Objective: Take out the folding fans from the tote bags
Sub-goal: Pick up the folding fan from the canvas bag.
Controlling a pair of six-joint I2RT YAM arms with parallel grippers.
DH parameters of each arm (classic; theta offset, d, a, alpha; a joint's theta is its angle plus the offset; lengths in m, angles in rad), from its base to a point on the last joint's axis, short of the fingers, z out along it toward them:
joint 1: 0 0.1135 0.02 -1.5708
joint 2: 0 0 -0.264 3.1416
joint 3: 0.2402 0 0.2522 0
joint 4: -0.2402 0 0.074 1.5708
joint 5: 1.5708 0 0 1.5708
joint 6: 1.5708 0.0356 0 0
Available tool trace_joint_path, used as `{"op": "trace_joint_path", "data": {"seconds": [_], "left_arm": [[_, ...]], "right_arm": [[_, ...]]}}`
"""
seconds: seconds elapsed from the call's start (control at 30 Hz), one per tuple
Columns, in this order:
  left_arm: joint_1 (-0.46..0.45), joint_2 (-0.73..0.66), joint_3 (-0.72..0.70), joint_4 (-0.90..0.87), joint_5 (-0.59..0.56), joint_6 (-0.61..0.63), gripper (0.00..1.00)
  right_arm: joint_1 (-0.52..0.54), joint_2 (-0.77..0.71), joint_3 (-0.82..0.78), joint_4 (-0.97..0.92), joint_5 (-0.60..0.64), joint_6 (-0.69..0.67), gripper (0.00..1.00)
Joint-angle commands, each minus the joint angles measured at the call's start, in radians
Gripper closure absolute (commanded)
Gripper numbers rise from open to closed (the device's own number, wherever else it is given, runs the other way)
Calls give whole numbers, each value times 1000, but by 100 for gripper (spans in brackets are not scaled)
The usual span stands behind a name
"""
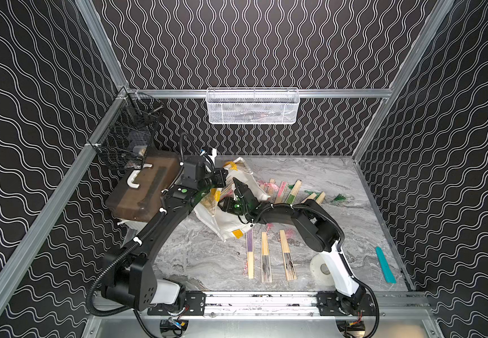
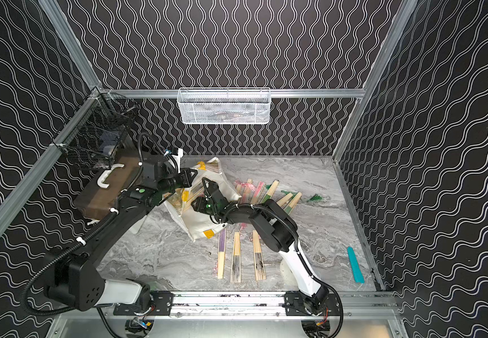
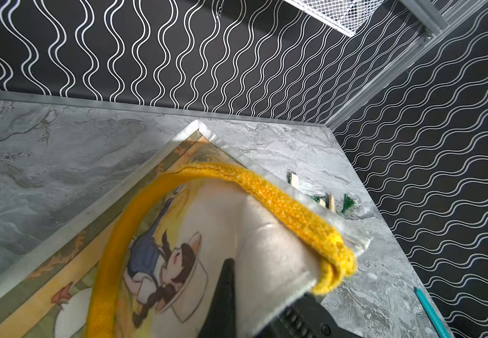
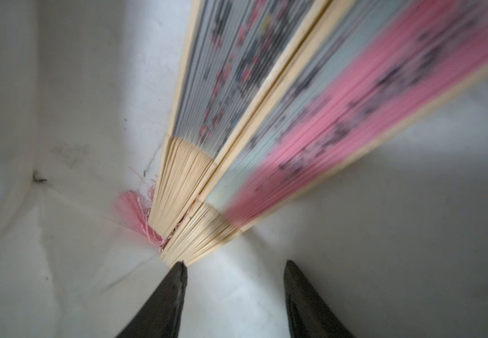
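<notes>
STEP: extract fan from tote bag | LEFT: left gripper clenched on bag rim beside yellow handle — hold mouth wide | RIGHT: right gripper inside bag, jaws released, empty | TARGET: two fans in bag corner, rib ends just ahead | METHOD: straddle one rib bundle, close, withdraw lengthwise

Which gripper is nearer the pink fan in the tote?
Right. The right gripper, open, is at the pink fan inside the tote; the left gripper clamps the tote's rim.
</notes>
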Motion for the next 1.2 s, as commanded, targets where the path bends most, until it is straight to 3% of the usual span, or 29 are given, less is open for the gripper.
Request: {"op": "trace_joint_path", "data": {"seconds": [0.0, 0.2, 0.7, 0.83, 0.97, 1.17], "left_arm": [[1, -26, -37, 114, 42, -34, 100], [0, -46, -87, 189, 111, -83, 100], [1, -61, -156, 347, 233, -238, 100], [1, -100, -168, 369, 241, -269, 100], [1, -160, -179, 355, 222, -262, 100], [1, -193, -214, 350, 176, -245, 100]], "right_arm": [[-2, 18, 15, 38, 49, 29, 43], [-7, 66, 34, 114, 29, 89, 37], [-50, 134, 8, 336, -34, 229, 35], [-63, 125, -26, 420, -27, 250, 41], [-75, 116, -57, 521, -51, 271, 54], [-78, 110, -60, 593, -85, 282, 50]]}}
